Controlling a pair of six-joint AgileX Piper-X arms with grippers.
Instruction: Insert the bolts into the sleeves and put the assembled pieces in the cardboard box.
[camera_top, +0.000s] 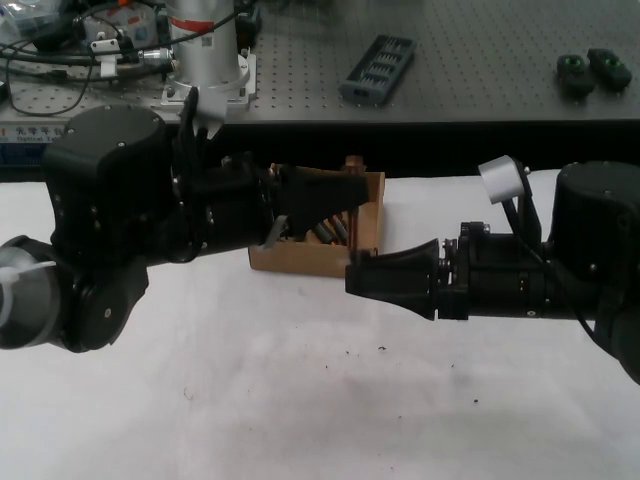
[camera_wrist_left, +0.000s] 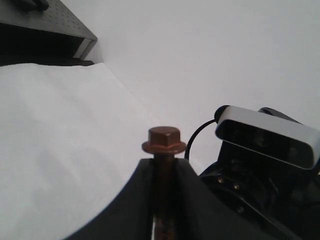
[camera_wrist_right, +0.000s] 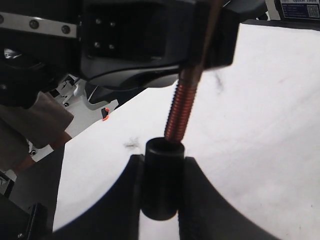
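My left gripper (camera_wrist_left: 164, 164) is shut on a copper-coloured bolt (camera_wrist_left: 164, 141), whose hex head sticks out past the fingertips. My right gripper (camera_wrist_right: 164, 161) is shut on a black sleeve (camera_wrist_right: 161, 192). The threaded end of the bolt (camera_wrist_right: 180, 107) reaches the sleeve's open mouth and appears just inside it. In the high view the left gripper (camera_top: 352, 192) hangs over the back part of the cardboard box (camera_top: 300, 262), and the right gripper (camera_top: 352, 276) sits just below it. Several assembled pieces (camera_top: 327, 232) lie in the box.
A white cloth (camera_top: 300, 400) covers the bench in front of the box. Behind it, on the perforated plate, lie a black ribbed tray (camera_top: 378, 66) and two small black parts (camera_top: 594, 70). A silver post (camera_top: 205, 45) with cables stands at the back left.
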